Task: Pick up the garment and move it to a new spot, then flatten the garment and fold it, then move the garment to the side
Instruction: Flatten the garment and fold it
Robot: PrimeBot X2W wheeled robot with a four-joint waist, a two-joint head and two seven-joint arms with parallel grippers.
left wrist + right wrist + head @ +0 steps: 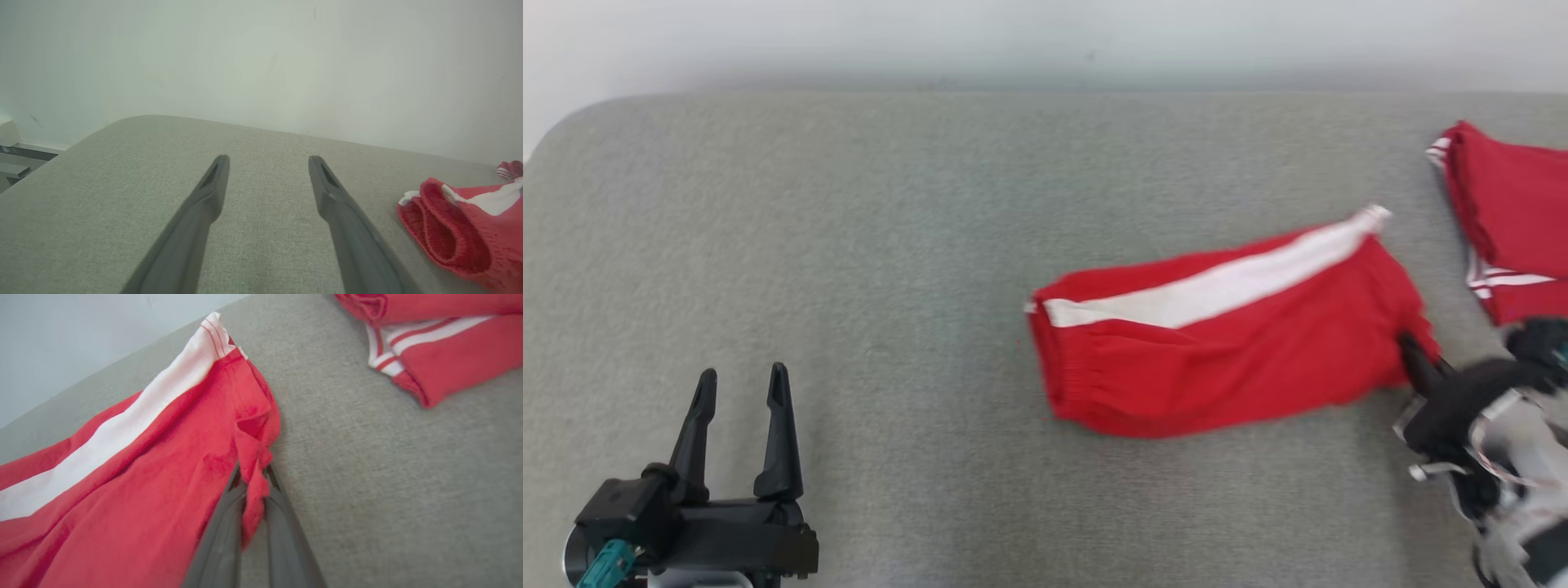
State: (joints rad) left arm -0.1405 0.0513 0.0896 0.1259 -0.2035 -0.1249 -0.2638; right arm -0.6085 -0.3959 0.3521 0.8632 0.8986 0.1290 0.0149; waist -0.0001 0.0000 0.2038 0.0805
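Observation:
The garment (1225,343), red shorts with a broad white side stripe, lies folded on the grey cloth table (890,245), right of centre. My right gripper (1409,347) is shut on its lower right corner; in the right wrist view a pinch of red cloth (254,486) sits between the two fingers (222,539). My left gripper (742,384) stands open at the lower left, far from the garment, with nothing between its fingers (204,204). In the left wrist view the garment's elastic waist end (457,232) shows at the right edge.
A second folded red garment (1511,220) with white stripes lies at the table's right edge, also seen as a folded red piece (441,347) in the right wrist view. A pale wall (1045,41) runs behind the table's far edge.

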